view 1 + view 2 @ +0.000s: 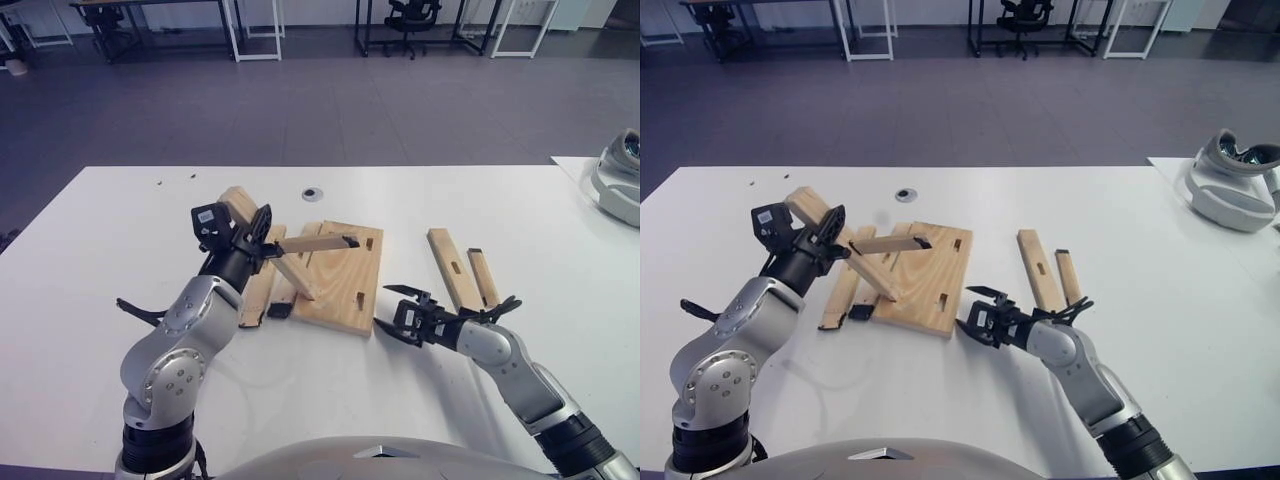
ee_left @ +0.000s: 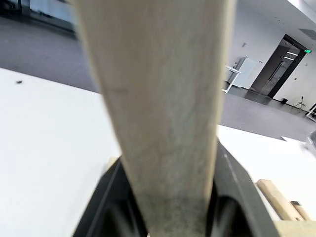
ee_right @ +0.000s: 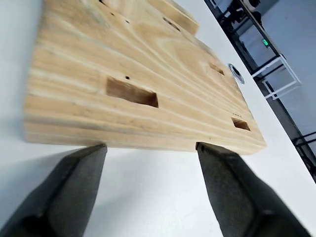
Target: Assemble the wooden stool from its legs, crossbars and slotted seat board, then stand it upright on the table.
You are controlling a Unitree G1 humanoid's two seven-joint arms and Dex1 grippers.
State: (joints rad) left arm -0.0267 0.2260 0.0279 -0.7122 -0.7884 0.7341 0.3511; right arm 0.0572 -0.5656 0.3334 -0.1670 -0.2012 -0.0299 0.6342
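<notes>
Stool seat board [image 1: 345,285] lies flat mid-table, slots [image 3: 132,92] up; left gripper [image 1: 262,240] pinches a leg piece [image 1: 318,243] above its left edge, right gripper [image 1: 383,306] spread wide at its near right corner (leg-fitting step, I judge, barely begun). Next calls for the left gripper to let go, the piece's end already in a slot, board steadied. Right wrist view gives a slot's cut and both fingers [image 3: 69,187] at the board's edge, detail too small in the eye views

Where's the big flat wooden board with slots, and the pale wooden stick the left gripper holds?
Flat slotted wooden board [image 1: 345,278], left eye view, bare middle.
Pale wooden stick [image 2: 163,123], left wrist view, its broad face.
</notes>
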